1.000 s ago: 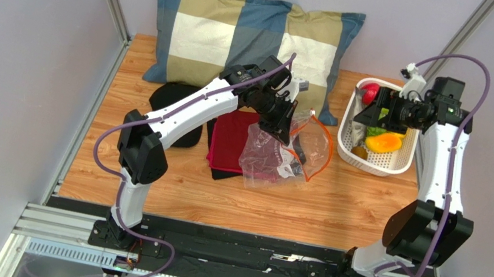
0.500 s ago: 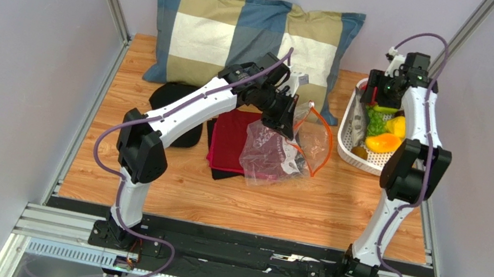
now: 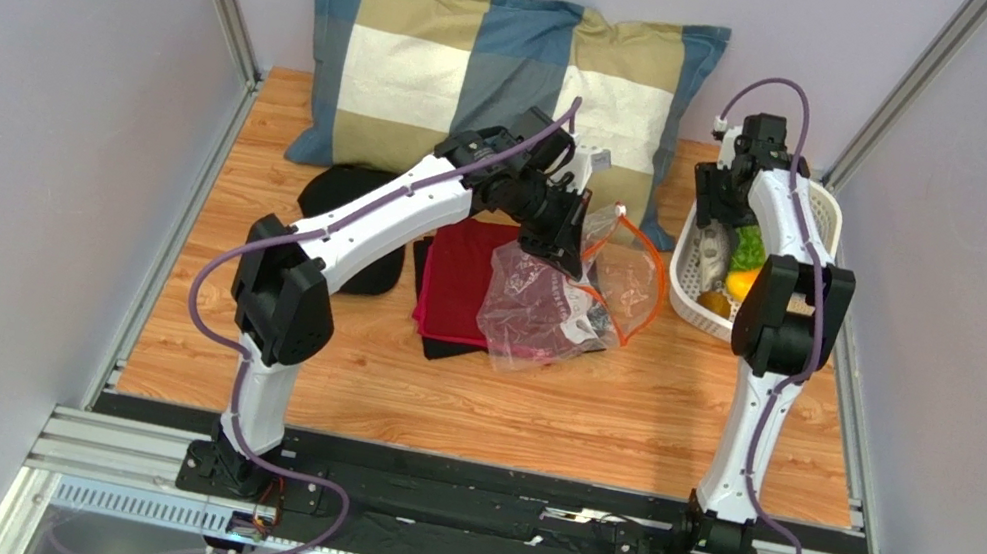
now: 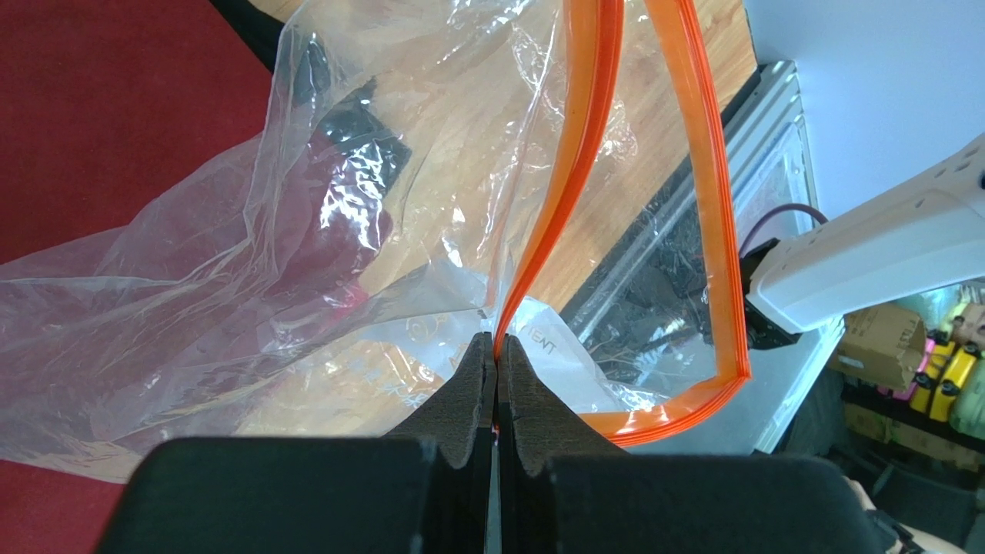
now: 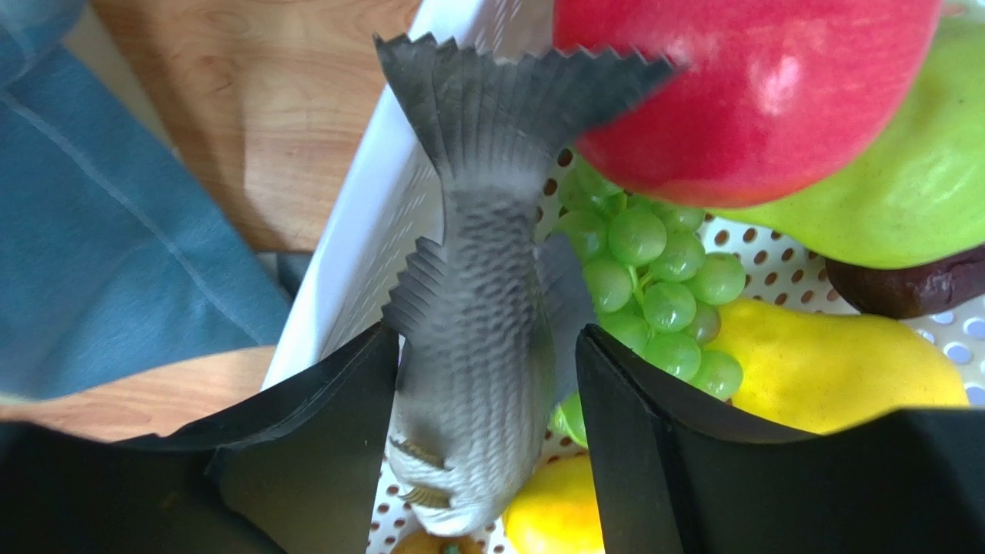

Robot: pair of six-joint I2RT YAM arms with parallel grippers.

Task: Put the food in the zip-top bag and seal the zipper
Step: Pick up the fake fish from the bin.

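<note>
— Several pieces of food (image 3: 749, 249), none of it bagged yet?
— None. All heaped in the white basket (image 5: 364, 231) at the right rear of the table (image 3: 641, 425). Told apart only from the right wrist: red fruit (image 5: 740, 92), green pear (image 5: 913, 185), grapes (image 5: 653, 289), yellow piece (image 5: 832, 369), and a grey toy fish (image 5: 480, 381) lying among them.
— And the bag (image 3: 531, 314)?
— Slumped mid-table on a red cloth (image 3: 454, 278), near the basket, not touching it. From above, just an orange loop; from the left wrist, the zipper (image 4: 584, 173) unsealed, two strips gaping apart.
— Grippers?
— Left gripper (image 4: 497, 367) squeezed together on one zipper strip, left arm (image 3: 373, 218) reaching diagonally from its base to the middle. Right gripper (image 5: 486, 341) with fingers (image 5: 312, 462) apart on either side of the fish; pinching it or not, impossible to tell.
— Different from a second ago?
— Then, right arm (image 3: 784, 329) bowed out toward the right wall; now lined up straight from base to basket, wrist over the far left corner. No move in the left arm or bag. Checked pillow (image 3: 492, 64) and black mat (image 3: 346, 198) behind, likewise.
</note>
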